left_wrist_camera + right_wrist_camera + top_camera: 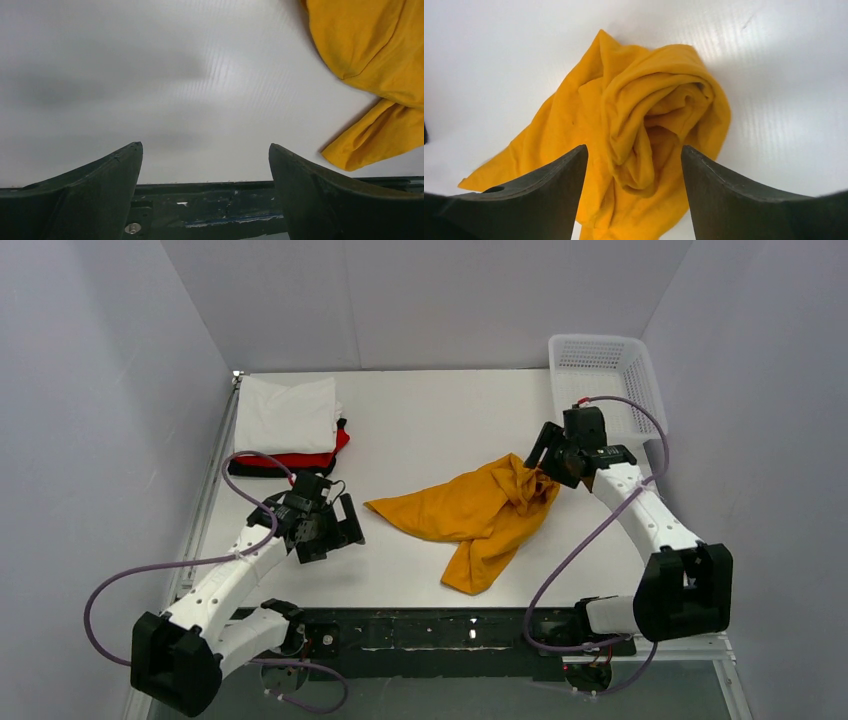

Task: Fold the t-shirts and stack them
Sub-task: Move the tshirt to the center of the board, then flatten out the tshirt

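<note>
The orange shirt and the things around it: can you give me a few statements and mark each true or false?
1. The orange shirt lies crumpled on the table. True.
2. The white shirt is at the bottom of the stack. False: it is on top, over the red shirt and the black shirt.
3. The left gripper holds the orange shirt. False: it is open over bare table, with the shirt off to one side.
4. The right gripper is open at one end of the orange shirt. True.
5. The orange shirt is in the basket. False: the basket stands in the far right corner, apart from the shirt.
</note>
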